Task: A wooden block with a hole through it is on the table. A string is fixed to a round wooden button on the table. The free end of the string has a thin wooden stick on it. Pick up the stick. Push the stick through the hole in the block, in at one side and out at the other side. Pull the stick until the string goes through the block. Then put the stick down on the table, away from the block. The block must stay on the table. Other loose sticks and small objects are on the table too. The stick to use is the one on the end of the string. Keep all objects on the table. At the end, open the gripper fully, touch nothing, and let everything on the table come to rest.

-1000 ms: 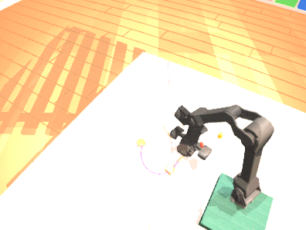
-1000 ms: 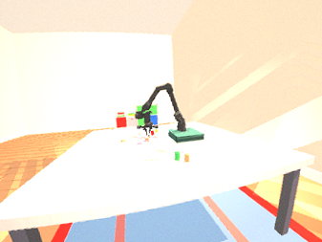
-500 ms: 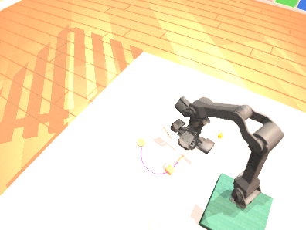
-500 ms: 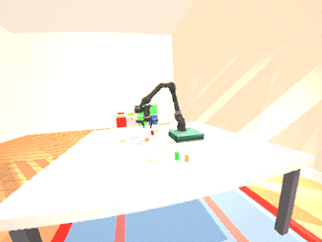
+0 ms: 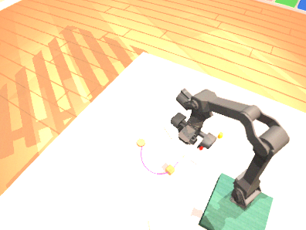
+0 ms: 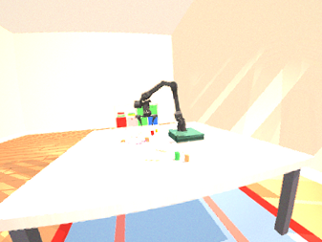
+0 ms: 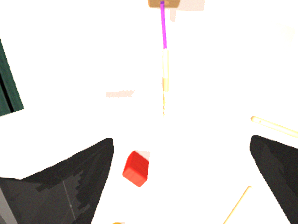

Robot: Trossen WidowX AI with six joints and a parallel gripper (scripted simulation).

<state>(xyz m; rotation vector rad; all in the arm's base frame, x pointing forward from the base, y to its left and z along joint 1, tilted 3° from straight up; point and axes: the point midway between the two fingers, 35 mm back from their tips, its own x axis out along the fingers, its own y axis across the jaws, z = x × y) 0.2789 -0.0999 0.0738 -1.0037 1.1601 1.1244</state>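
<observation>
Starting at the left of the top view: round button [image 5: 141, 143] on the white worktop [image 5: 96, 185], magenta string [image 5: 144, 162] curving from it down to the small wooden block [image 5: 169, 169]. String enters the block; in the wrist view it comes out of the block [image 7: 162, 3] and ends at the thin stick [image 7: 164, 75], which lies flat on the worktop, apart from both fingers. Tool [image 5: 193, 135] hovers above, jaws spread wide, gripping nothing. Red cube [image 7: 136, 168] sits between the fingers' line of sight, near the left finger [image 7: 75, 185]. Loose sticks [image 7: 272, 126] at right, probably two. Yellow piece [image 5: 220, 135] further right. Green base plate [image 5: 216, 216] under the arm.
</observation>
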